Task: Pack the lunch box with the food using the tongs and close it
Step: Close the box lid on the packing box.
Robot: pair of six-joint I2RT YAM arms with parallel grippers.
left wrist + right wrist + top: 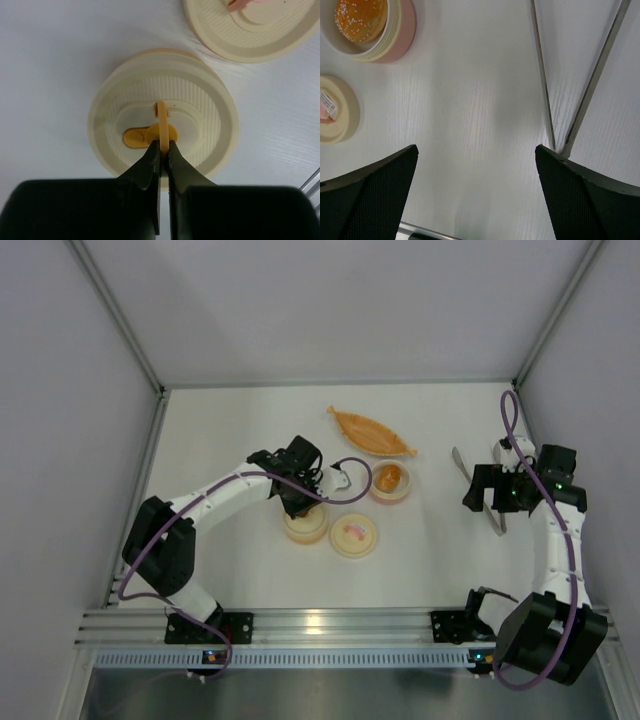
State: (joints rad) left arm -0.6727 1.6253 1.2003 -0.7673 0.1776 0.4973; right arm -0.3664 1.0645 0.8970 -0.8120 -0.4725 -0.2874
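My left gripper (162, 145) is shut on the thin yellow upright tab of a round cream lid (200, 110), which sits on a cream lunch box container (305, 527). From above, that gripper (300, 502) is right over it. An orange-brown food lump (361, 19) lies in a cream bowl with a pink base (390, 483). The grey metal tongs (585, 100) lie flat on the table at the right, with their joined end beside my right finger. My right gripper (476, 150) hovers open over the table next to the tongs (478, 490), holding nothing.
A second cream lid with a pink motif (355, 537) lies beside the container and shows at the left of the right wrist view (335, 112). The long orange boat-shaped dish (372, 432) sits further back. Grey walls enclose the table on three sides.
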